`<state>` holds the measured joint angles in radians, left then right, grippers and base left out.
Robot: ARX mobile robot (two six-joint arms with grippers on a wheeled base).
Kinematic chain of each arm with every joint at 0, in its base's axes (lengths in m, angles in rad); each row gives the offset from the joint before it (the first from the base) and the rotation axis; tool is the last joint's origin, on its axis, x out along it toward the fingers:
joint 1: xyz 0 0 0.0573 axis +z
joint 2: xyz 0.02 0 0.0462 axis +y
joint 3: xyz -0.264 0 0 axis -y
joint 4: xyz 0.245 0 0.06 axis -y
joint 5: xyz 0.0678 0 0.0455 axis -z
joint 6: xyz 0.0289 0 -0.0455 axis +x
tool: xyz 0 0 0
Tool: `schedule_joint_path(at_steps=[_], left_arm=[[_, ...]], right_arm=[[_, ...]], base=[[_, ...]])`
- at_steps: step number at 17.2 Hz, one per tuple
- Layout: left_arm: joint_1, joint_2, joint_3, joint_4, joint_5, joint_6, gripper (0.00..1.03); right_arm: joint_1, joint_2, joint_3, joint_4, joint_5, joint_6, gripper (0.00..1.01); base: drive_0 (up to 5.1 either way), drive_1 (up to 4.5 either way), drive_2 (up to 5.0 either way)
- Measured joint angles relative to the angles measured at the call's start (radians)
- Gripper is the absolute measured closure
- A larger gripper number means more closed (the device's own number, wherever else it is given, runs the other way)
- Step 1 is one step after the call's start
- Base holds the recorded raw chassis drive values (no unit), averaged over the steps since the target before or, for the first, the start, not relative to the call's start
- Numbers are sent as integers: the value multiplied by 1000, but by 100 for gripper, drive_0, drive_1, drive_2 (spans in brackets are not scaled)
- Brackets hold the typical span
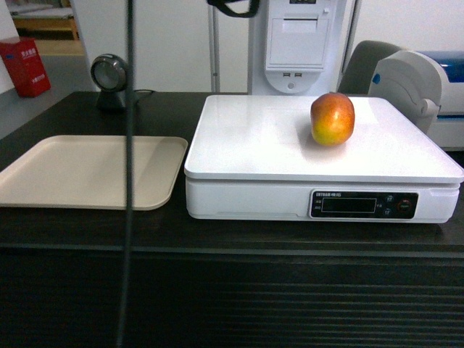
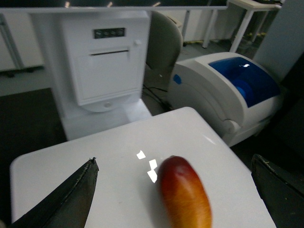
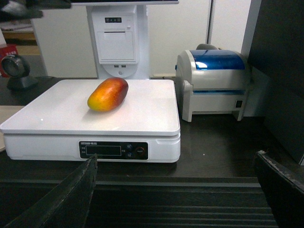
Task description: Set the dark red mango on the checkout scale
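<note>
On the scale [image 1: 290,138] platform, right of centre in the head view, sits the dark red mango [image 1: 333,118], red on top, yellow-orange below, touched by nothing; scale stands on the checkout counter [image 1: 87,228] with the beige tray [image 1: 87,170] just beside it on the left; head view shows neither end effector; left wrist view looks down on the mango [image 2: 184,194] lying on white, left end effector [image 2: 175,190] fingers [image 2: 71,199] spread wide to either side, apart from the fruit; right wrist view shows the scale front, display strip [image 3: 113,150] and mango [image 3: 108,94] lengthwise, right end effector [image 3: 175,190] also spread, low before the counter edge, well apart from the scale; blue-lidded printer [image 3: 213,80] just right of the scale.
</note>
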<state>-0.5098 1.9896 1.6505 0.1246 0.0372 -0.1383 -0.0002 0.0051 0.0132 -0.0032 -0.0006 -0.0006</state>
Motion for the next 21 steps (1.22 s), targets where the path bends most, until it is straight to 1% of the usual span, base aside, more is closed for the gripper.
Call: schedule_joint_path(at_steps=[1,4,5,6,7,8,10,11,13,15,16,17,18,19,21], left_arm=[[17,-31,-41,22,-2,14,5],[62,-117,-146,70,0,23,5],[86,-160,-199,98,-2,28,5],[106,-200,-252,130,-3,41,5],[137,-281,-359,170,-16,64,5],[183,-398,-533,238,-25,105,5],[232,-500,-694,303,-23,140,5],[268,-545,-769,322,-26,143,5],[323,-586,-867,333,-38,143,5],[336,-618,-932,348,-38,142,5],[333,-632,-996,508,-125,143,14],[348,-692,-1091,611,-169,143,27],[371,-749,-1168,649,-169,142,37],[385,-803,-1231,651,-174,142,48],[388,-911,-1345,624,-161,142,70]], right_arm=[[0,0,0,0,0,0,3],[0,0,0,0,0,0,3],[0,0,0,0,0,0,3],[0,0,0,0,0,0,3],[0,0,0,0,0,0,3],[0,0,0,0,0,0,3],[0,0,0,0,0,0,3],[0,0,0,0,0,0,3],[0,0,0,0,0,0,3],[0,0,0,0,0,0,3],[0,0,0,0,0,0,3],[0,0,0,0,0,0,3],[0,0,0,0,0,0,3],[0,0,0,0,0,0,3],[0,0,0,0,0,0,3]], base=[[0,0,0],[0,0,0],[0,0,0],[0,0,0],[0,0,0],[0,0,0],[0,0,0],[0,0,0],[0,0,0],[0,0,0],[0,0,0],[0,0,0],[0,0,0],[0,0,0],[0,0,0]])
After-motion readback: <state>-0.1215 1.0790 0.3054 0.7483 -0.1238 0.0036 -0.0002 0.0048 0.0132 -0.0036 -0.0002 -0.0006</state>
